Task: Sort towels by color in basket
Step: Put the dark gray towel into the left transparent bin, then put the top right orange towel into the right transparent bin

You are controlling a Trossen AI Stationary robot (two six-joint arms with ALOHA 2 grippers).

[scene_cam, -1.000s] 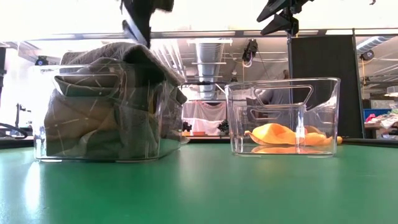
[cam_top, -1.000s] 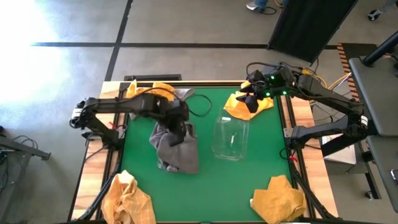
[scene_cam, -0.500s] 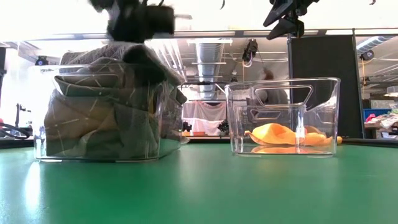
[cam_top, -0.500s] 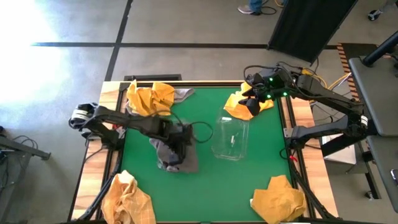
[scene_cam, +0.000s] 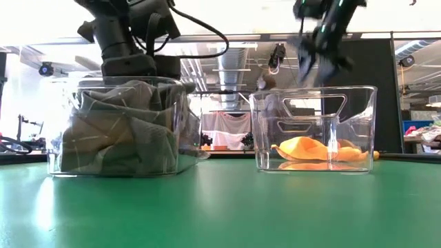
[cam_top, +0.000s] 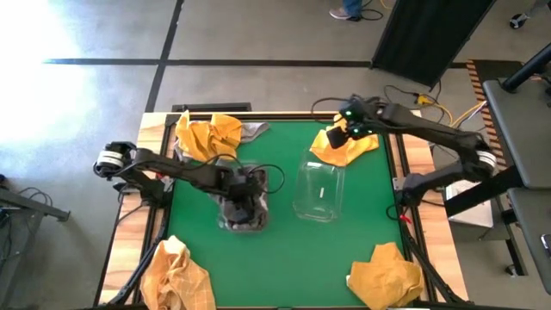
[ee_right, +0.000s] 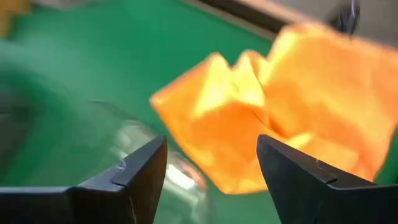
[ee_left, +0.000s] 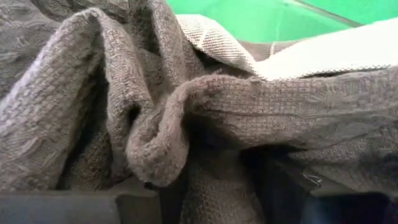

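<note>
Left gripper (cam_top: 244,191), fingers' state hidden, presses crumpled grey towels (scene_cam: 117,134) into clear basket (scene_cam: 176,141); right gripper (ee_right: 211,180) spread above yellow towel (ee_right: 280,118).

Both arms are dark, nearly black, built from slim tubular links joined by chunkier rounded housings. The left arm (cam_top: 172,168) has a pale grey, ring-shaped cap at its shoulder joint, and a thin black cable loops loose just behind its wrist. The right arm (cam_top: 430,133) carries small green lights glowing on the block right behind its gripper (a camera mount, by the look of it), with another pale cap farther back along the arm. The right gripper (ee_right: 211,171) ends in two broad, flat, matte black fingers (ee_right: 134,177) with bevelled inner edges. From table height the left arm's wrist (scene_cam: 127,41) looks boxy and black, cable trailing off it.
</note>
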